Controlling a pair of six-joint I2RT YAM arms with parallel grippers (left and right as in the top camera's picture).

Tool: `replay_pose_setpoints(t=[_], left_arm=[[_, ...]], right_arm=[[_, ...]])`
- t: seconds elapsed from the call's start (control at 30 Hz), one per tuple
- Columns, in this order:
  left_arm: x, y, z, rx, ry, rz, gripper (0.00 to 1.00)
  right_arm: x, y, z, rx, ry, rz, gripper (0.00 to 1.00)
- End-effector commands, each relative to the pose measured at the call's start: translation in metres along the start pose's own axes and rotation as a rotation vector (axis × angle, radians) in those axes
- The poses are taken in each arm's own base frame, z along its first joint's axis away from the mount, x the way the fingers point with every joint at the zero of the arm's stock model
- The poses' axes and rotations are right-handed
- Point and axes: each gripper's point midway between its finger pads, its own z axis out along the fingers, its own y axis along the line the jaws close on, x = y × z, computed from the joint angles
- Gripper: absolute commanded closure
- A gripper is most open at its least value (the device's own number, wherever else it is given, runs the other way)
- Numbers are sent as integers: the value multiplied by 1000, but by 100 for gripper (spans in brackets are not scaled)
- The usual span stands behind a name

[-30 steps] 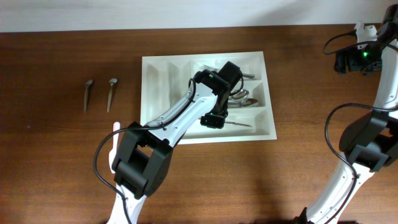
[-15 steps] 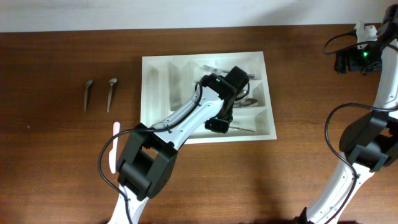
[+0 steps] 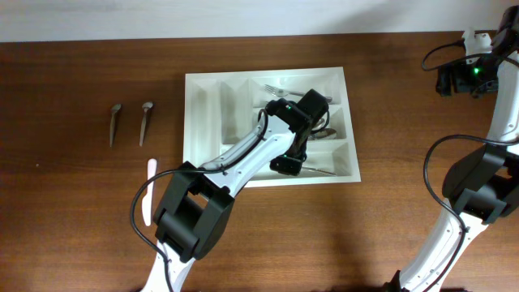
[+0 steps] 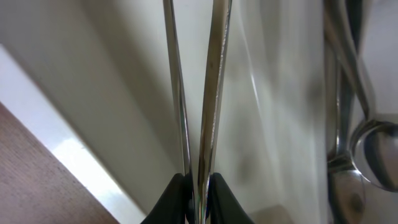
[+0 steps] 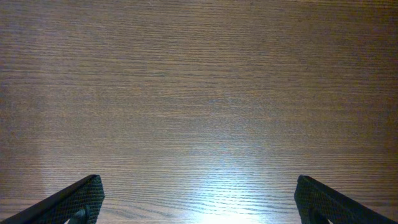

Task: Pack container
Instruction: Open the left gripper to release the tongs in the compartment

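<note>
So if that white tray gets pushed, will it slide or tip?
Probably slide: the tray is wide, low and lies flat on the smooth wooden table. It looks like thin plastic, so likely light, though the cutlery inside adds some weight.

The left arm (image 3: 243, 154) stretches diagonally forward and to the right, its left gripper (image 4: 196, 190) pinching its jaws almost together on thin metal cutlery (image 4: 211, 93), while the right arm (image 3: 486, 186) stands folded far right, its right gripper (image 5: 199, 190) spread wide.
</note>
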Motion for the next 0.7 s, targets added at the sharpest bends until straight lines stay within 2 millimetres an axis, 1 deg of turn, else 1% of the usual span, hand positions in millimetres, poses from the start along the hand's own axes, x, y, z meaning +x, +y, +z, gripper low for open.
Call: replay_pose_setpoints(t=[0.0, 0.1, 0.2, 0.3, 0.37, 0.47, 0.67], left_arm=[[-4, -3, 4, 13, -36, -7, 89], [-4, -4, 4, 16, -36, -7, 87], [-6, -4, 4, 20, -45, -7, 83], [-6, -4, 4, 20, -46, -7, 82], [-7, -6, 4, 27, -53, -6, 86], [-10, -10, 5, 44, -73, -6, 87], [1, -14, 26, 33, -18, -5, 87]], right_arm=[[1, 3, 5, -17, 6, -3, 1], [1, 3, 5, -17, 6, -3, 1], [1, 3, 5, -17, 6, -3, 1], [1, 3, 5, -17, 6, -3, 1], [1, 3, 5, -17, 6, -3, 1], [1, 3, 5, -17, 6, -3, 1], [1, 3, 5, -17, 6, -3, 1]])
